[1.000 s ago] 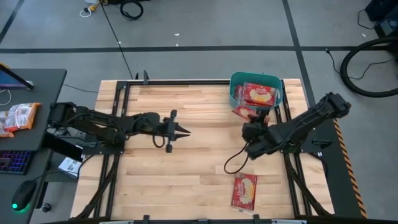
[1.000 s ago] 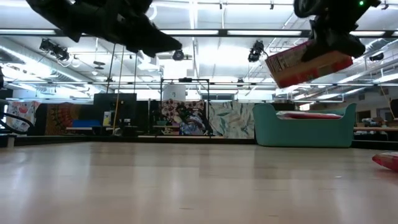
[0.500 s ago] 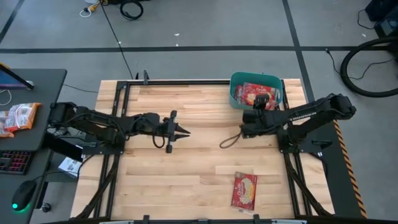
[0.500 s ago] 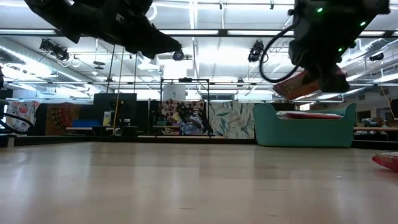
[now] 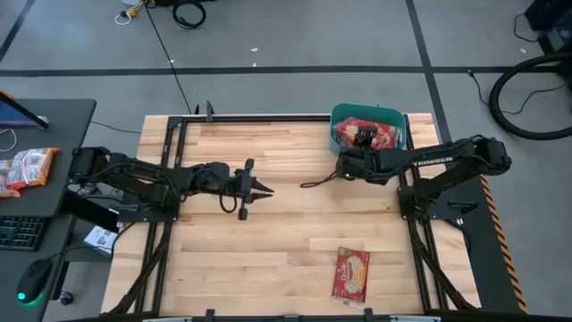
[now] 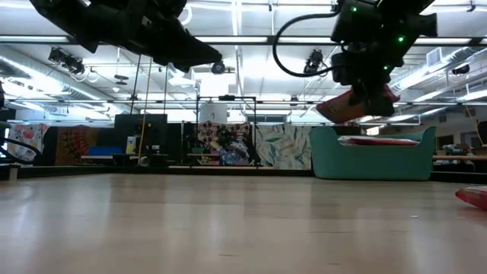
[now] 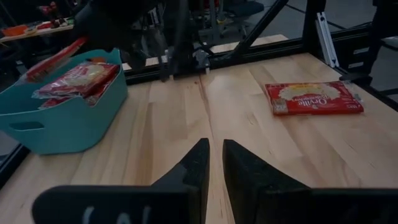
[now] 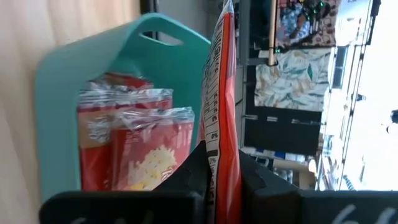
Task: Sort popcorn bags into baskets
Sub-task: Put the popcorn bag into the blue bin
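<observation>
My right gripper [image 5: 365,137] hovers over the teal bin [image 5: 336,134], shut on one red popcorn bag [image 6: 352,106]. In the right wrist view this bag [image 8: 222,81] shows edge-on between the fingers, above the bin [image 8: 68,68]. Several more bags [image 8: 140,146] lie stacked in the bin [image 7: 56,121]. Another bag [image 5: 351,273] lies flat on the table near its near edge and also shows in the left wrist view [image 7: 313,98]. My left gripper [image 5: 266,190] waits slightly open above the table's middle, touching nothing. My right gripper pinches the popcorn bag by one end [image 8: 215,155], one finger on each flat face. The fingers reach roughly level toward the table's far edge. The bag is lifted clear over the bin, sticks out ahead of the fingers and lies nearly flat, slightly tilted [image 6: 358,105].
A dark cable loop [image 5: 313,182] hangs from the right arm over the table's middle. Metal frame rails [image 5: 268,117] run along the table's edges. A side desk with a packet [image 5: 27,168], a keyboard and a mouse stands to the left.
My right gripper has carried its bag from just in front of the bin toward the far edge, over the bin. The wrist has turned on the way, and the bag has dropped a little. My left arm has kept still.
</observation>
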Robot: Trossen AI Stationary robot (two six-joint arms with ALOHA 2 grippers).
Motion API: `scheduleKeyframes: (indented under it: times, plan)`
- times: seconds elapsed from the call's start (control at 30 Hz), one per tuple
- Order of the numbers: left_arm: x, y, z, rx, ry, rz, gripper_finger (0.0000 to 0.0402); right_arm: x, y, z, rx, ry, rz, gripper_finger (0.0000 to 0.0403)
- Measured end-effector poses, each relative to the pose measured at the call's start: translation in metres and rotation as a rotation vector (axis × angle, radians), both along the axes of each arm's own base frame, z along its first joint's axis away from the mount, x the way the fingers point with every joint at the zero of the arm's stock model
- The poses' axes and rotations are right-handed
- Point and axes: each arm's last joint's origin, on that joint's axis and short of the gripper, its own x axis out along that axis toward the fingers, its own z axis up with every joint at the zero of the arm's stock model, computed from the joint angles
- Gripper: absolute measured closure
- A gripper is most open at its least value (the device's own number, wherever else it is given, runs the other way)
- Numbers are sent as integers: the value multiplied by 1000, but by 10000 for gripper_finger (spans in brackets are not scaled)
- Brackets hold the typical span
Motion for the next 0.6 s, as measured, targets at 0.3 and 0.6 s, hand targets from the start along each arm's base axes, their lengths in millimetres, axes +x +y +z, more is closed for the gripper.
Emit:
scheduleKeyframes:
  times: [0.3,0.6]
  plan:
    - [0,0,0,0,0,0,351,-6,-23,-1,49,-9,-88,367]
    - [0,0,0,0,0,0,351,-12,-41,-2,95,-19,-155,367]
